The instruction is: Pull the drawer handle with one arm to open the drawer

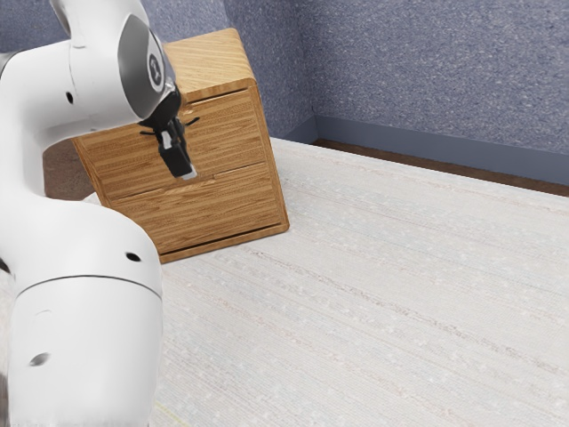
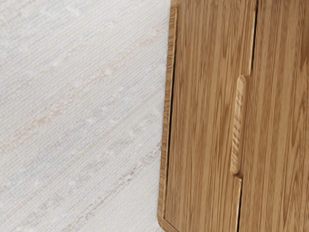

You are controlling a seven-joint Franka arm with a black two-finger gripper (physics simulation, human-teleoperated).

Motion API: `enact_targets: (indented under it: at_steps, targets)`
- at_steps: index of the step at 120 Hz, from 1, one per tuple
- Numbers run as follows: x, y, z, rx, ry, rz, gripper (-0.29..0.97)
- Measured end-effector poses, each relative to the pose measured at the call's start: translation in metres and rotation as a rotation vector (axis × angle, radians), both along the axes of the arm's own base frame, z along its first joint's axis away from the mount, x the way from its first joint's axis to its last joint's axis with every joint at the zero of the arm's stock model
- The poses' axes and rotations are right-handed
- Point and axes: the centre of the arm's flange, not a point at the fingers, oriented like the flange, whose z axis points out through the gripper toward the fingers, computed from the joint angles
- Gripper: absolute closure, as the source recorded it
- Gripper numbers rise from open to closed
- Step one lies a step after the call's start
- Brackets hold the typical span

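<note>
A cabinet [image 1: 222,71] of honey-coloured oak with straight, fine grain stands at the upper left of the exterior frame on a pale desk [image 1: 400,285] whose surface is woven and slubby like coarse cloth; behind it rises a speckled blue-grey wall [image 1: 427,62] with a smooth darker skirting. The cabinet is a box with softly rounded edges; thin dark seams divide its face into two fronts. In the wrist view the drawer front [image 2: 207,96] nearest the desk carries the handle [image 2: 237,125], a long slim oak bar with rounded ends lying along the seam between the fronts. The glossy white arm [image 1: 80,267] fills the left; its black pincer [image 1: 184,169] hangs before the cabinet face; whether it is spread or pressed together cannot be told.
</note>
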Motion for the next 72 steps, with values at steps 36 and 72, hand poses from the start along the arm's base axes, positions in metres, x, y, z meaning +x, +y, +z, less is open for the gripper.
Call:
enact_targets:
  at_steps: [36,72]
  targets:
    - [0.006,0.062,0.001,0.046,-0.04,-0.014,0.05]
    - [0.022,0.088,-0.015,0.095,-0.032,-0.083,0.07]
